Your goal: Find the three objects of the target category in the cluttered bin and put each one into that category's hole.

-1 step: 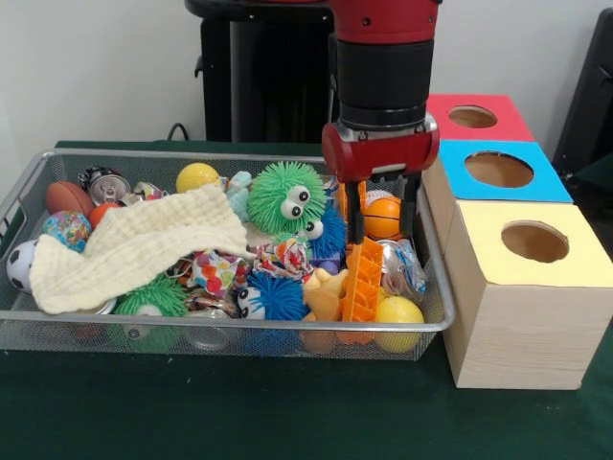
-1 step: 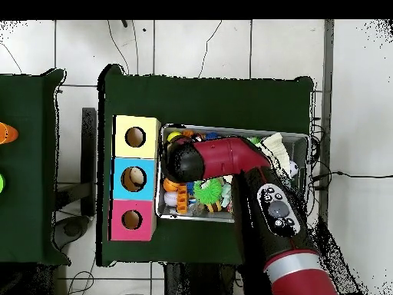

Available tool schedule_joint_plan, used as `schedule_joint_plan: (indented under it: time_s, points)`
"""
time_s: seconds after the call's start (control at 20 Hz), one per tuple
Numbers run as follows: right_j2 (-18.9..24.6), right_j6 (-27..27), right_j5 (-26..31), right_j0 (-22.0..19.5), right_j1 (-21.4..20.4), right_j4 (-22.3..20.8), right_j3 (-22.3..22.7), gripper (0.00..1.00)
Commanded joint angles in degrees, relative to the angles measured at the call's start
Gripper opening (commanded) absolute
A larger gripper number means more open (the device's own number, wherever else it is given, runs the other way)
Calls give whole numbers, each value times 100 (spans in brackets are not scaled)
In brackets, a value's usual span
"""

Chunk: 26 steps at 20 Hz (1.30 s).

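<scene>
My gripper (image 1: 383,222) hangs in the right end of the wire bin (image 1: 239,323), open, one finger on each side of an orange ball (image 1: 383,218). Whether the fingers (image 1: 356,216) touch the ball I cannot tell. Just in front of it lie an orange plastic piece (image 1: 362,280) and a yellow lemon-like ball (image 1: 398,311). Left of the gripper in the front view sits a green fuzzy ball with eyes (image 1: 285,196). Beside the bin stand three boxes with round holes: red (image 1: 472,117), blue (image 1: 498,170), yellow (image 1: 534,241). In the overhead view the arm (image 2: 222,157) hides the gripper.
A cream cloth (image 1: 134,244) covers the bin's left-middle. Around it lie a yellow ball (image 1: 196,176), a brown football (image 1: 69,197), a soccer ball (image 1: 21,264), a can (image 1: 103,182) and blue (image 1: 278,297) and green (image 1: 153,295) fuzzy balls. The boxes (image 2: 135,137) touch the bin's end (image 2: 163,173).
</scene>
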Motion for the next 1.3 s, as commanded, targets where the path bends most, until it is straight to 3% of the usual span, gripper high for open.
schedule_joint_plan:
  time_s: [0.05,0.7,1.3]
  points:
    - [526,-849,105,-42,542,-518,-648,100]
    - [1077,-1061,338,-404,503,-513,-440,100]
    - [979,-883,335,-411,668,-766,-422,100]
